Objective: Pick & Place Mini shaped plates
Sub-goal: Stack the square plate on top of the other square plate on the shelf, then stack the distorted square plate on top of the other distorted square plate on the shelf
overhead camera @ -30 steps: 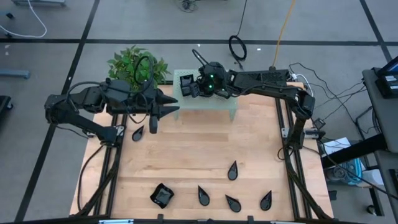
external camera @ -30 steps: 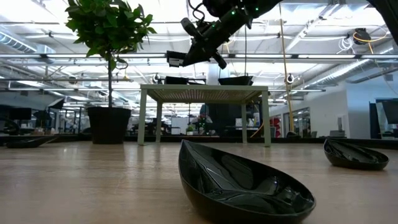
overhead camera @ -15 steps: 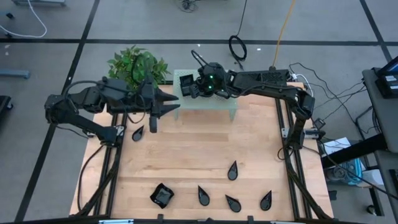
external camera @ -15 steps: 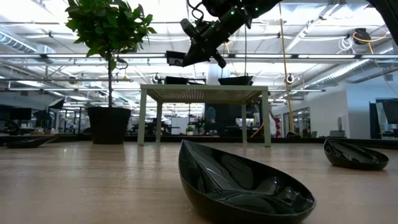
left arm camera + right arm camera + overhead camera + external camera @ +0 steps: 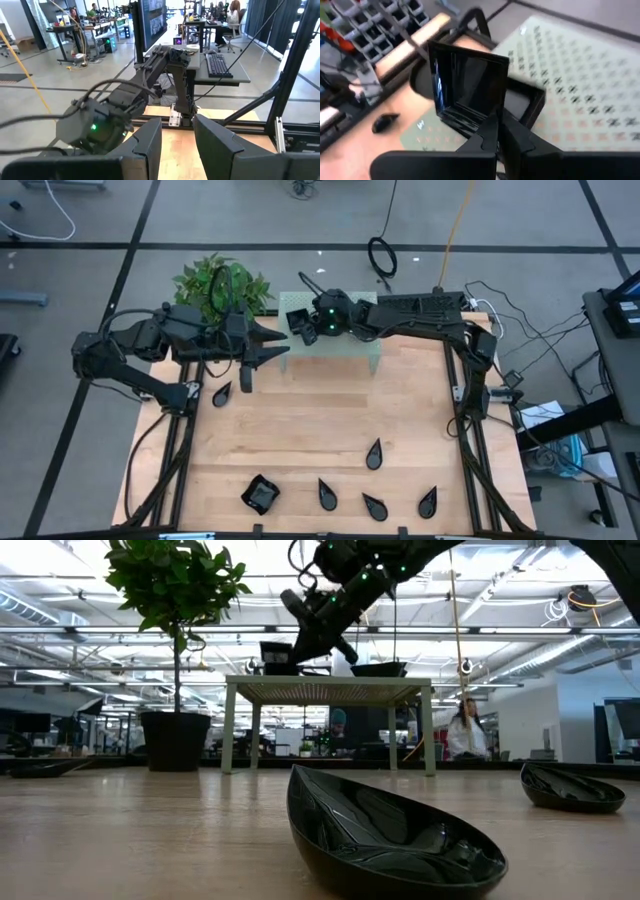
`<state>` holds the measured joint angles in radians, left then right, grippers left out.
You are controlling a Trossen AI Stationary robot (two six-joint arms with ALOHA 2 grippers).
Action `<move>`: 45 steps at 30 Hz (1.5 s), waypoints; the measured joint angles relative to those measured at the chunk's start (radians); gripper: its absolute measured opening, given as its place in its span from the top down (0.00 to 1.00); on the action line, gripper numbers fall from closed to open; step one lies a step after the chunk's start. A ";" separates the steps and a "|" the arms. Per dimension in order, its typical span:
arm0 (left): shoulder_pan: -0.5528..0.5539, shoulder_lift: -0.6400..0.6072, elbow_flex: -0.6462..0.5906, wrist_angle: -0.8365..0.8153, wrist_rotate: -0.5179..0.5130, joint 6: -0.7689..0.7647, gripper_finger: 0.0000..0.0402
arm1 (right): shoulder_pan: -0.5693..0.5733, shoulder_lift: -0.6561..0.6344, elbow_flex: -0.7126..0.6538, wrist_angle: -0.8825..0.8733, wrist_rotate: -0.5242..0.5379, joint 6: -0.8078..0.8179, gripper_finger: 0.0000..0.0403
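The right gripper [image 5: 495, 131] is pinched tight on the thin rim of a square plate [image 5: 467, 85]; it looks light, hard & slippery, so grab the edge; left gripper [image 5: 176, 142] waits w/ fingers apart, empty.

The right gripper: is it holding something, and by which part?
Yes. The right gripper is shut on a square plate, pinching it by one edge, above the small stand.

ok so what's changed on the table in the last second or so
The right gripper, still shut on a square plate, has dipped a little over the small green stand. Nothing was released. The left gripper stays beside the stand, and the loose teardrop plates lie where they were.
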<state>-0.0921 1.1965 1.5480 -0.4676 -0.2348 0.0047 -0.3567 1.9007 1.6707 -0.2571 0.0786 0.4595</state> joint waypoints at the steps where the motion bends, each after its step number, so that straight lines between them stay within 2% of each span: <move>1: 0.000 0.000 0.000 -0.002 0.000 -0.001 0.70 | 0.001 0.001 0.000 0.001 -0.002 0.000 1.00; 14: 0.000 0.000 0.000 -0.003 0.000 -0.009 0.70 | 0.001 -0.004 0.000 0.007 -0.001 0.000 0.99; 34: 0.000 0.000 0.000 -0.024 0.000 -0.009 0.70 | 0.000 -0.033 0.000 0.055 -0.001 -0.035 0.73; 40: 0.000 0.000 0.000 -0.049 0.001 -0.041 0.70 | -0.001 -0.078 0.000 0.013 0.002 -0.092 0.70; 45: -0.001 0.000 0.000 -0.155 0.001 -0.091 0.70 | 0.007 -0.140 0.000 -0.065 0.004 -0.153 0.70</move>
<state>-0.0929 1.1965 1.5479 -0.6223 -0.2333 -0.0859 -0.3494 1.7604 1.6711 -0.3225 0.0822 0.3064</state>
